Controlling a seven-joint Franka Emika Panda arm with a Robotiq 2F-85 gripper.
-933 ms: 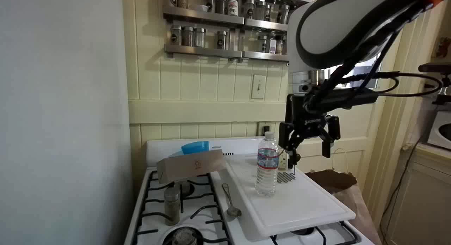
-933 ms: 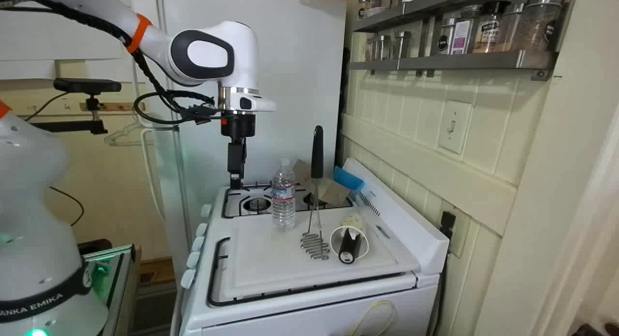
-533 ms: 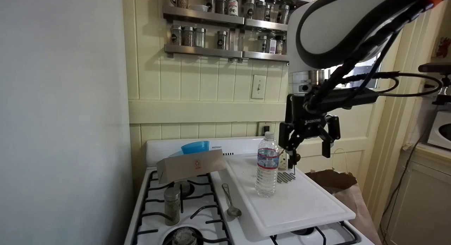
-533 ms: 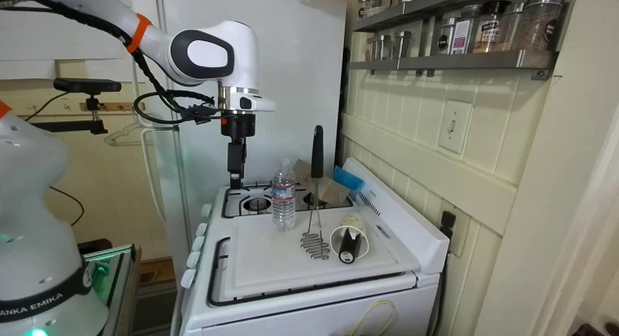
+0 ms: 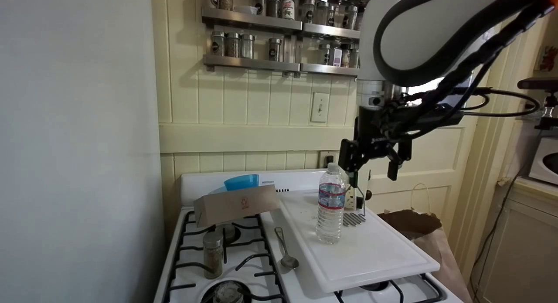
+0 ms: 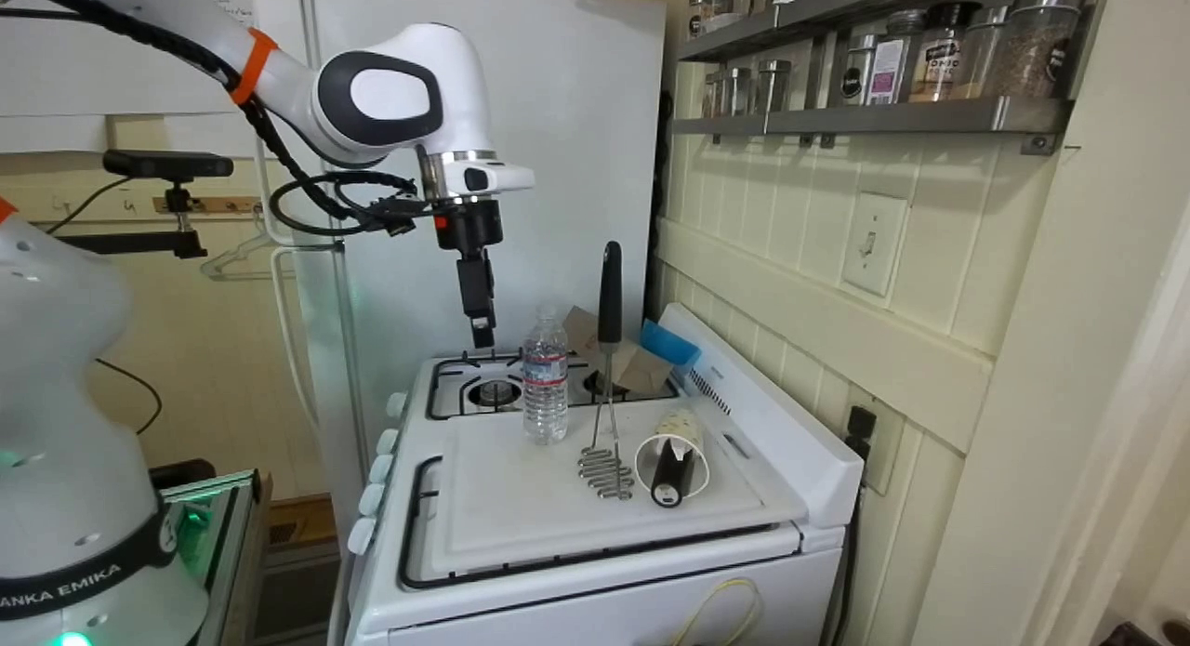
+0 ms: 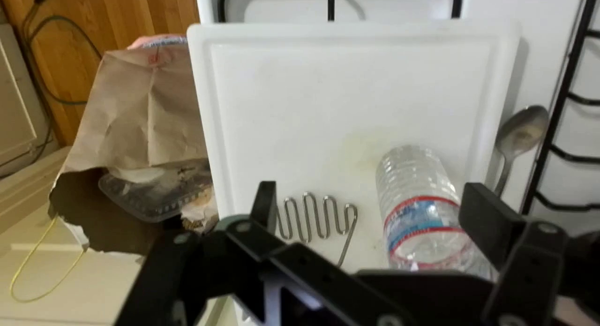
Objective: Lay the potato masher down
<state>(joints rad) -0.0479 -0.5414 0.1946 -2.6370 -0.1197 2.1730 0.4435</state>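
Note:
The potato masher has a black handle and a zigzag wire head. It stands upright on the white board [image 6: 521,525] with its handle [image 6: 610,297] up. In an exterior view its wire head [image 5: 355,218] shows behind the bottle, and its handle is hidden by my gripper. In the wrist view the wire head [image 7: 316,220] lies near the left finger, and its handle is hidden. My gripper [image 5: 373,176] is open and empty, tilted above the stove. In an exterior view the gripper [image 6: 482,335] hangs left of the masher handle, apart from it. It also shows in the wrist view [image 7: 378,213].
A water bottle [image 6: 546,376] stands beside the masher, just left of the right finger in the wrist view. A tipped cup [image 6: 641,455] with a black cylinder [image 6: 671,479] lies beside the masher head. A spoon [image 5: 285,253], jar [image 5: 212,255] and cardboard box [image 5: 237,202] are on the stove.
My gripper has risen slightly, tilted, and shifted right toward the bottle and masher in an exterior view. It stays open. The masher and bottle have not moved.

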